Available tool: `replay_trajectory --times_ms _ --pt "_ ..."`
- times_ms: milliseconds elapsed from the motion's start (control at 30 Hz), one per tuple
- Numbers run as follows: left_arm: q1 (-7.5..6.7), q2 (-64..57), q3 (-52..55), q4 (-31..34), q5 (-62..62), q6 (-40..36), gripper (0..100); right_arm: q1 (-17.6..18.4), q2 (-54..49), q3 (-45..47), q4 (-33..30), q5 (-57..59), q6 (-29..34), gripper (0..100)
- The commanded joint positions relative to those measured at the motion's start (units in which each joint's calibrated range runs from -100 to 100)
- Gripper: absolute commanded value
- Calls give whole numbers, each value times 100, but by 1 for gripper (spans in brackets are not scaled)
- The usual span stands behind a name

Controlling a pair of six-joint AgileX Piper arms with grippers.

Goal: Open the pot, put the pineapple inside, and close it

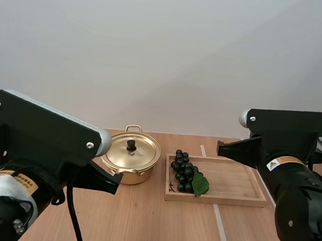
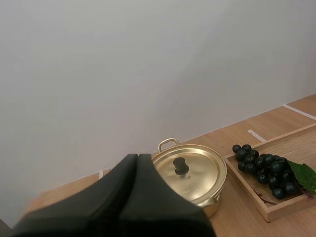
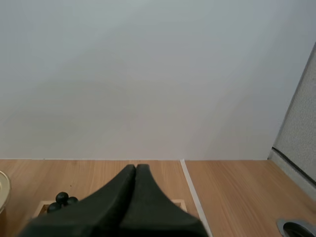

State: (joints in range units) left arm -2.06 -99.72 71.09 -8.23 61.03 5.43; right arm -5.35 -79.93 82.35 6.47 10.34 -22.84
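Note:
A gold pot with its lid on and a black knob stands on the wooden table, left of centre. A bunch of dark grapes with a green leaf lies at the left end of a wooden tray just right of the pot. I see no pineapple. My left gripper is shut on nothing, raised in front of the pot, with the grapes beyond it. My right gripper is shut too, held high above the tray's right end, away from the grapes.
White tape lines run across the table to the right of the tray's middle. A plain white wall backs the table. A round metal fitting sits in the table surface far to the right of my right gripper.

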Motion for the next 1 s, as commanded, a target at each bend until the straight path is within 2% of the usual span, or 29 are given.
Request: replay_trajectory --times_ms 0,167,267,333,700,967 --pt "-16 -28 164 -92 -169 -132 0 -1 -333 301 -73 -609 -111 0" --pt "-16 -28 654 8 -1230 -91 0 -1 -703 822 -73 -981 -101 0" --pt "-24 -28 1135 126 -1871 267 0 -17 -719 1089 -73 -1421 -101 0" --pt "-61 -28 1407 126 -1941 529 0 -26 -733 1119 -73 -1363 -101 0" --pt "-95 -28 2415 -14 -1854 438 0 -61 -918 1119 -73 -1089 -101 0" --pt "-112 -28 2416 77 -1718 438 0 -61 -952 1119 -73 684 -101 0"
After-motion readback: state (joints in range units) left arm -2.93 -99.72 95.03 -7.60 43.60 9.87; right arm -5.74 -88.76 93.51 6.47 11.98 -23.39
